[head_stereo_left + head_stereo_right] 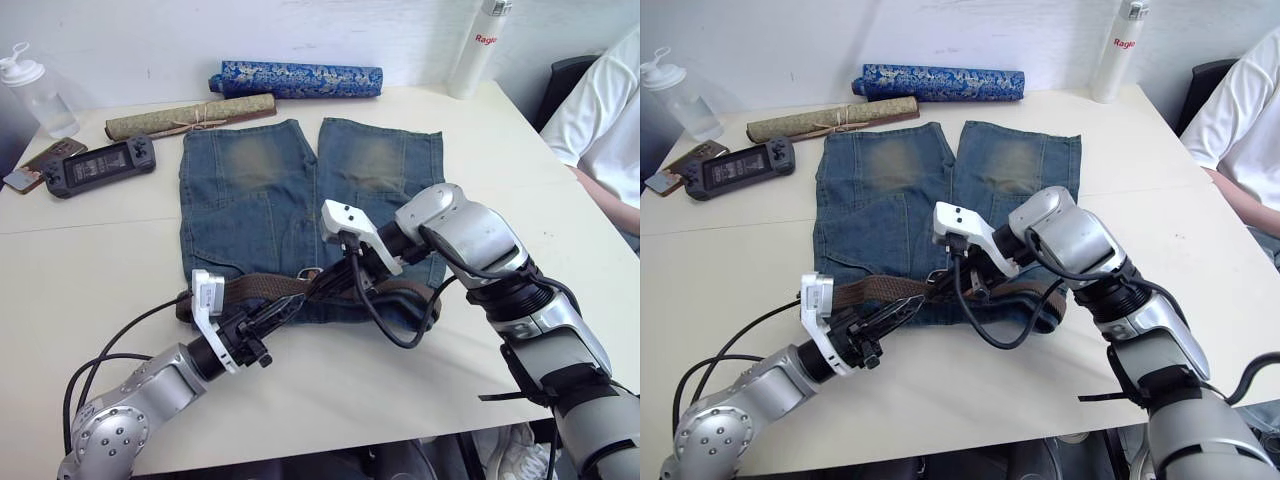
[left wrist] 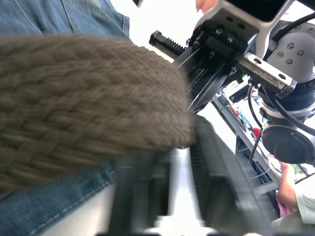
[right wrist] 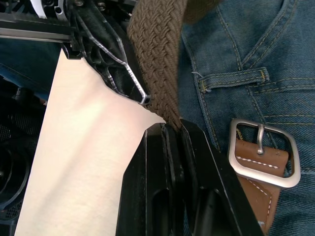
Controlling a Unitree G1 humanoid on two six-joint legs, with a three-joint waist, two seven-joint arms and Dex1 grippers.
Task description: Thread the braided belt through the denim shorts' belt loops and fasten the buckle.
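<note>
1. We take the denim shorts (image 1: pixel 300 200) as our landmark: they lie flat on the table (image 1: pixel 120 260), and the braided belt (image 1: pixel 875 290) runs along their waistband edge, nearest the robot.
2. Our right gripper (image 3: pixel 172 132) is clamped on the belt, just beside the buckle (image 3: pixel 263 152), which rests on the denim below a belt loop (image 3: pixel 231 78).
3. Our left gripper (image 1: pixel 285 311) reaches the belt at the waistband; its fingers are nearly closed.
4. To do this step well, we judge we should keep the strap flat and untwisted, aim it squarely at the loop, and feed slowly so the weave does not snag.
</note>
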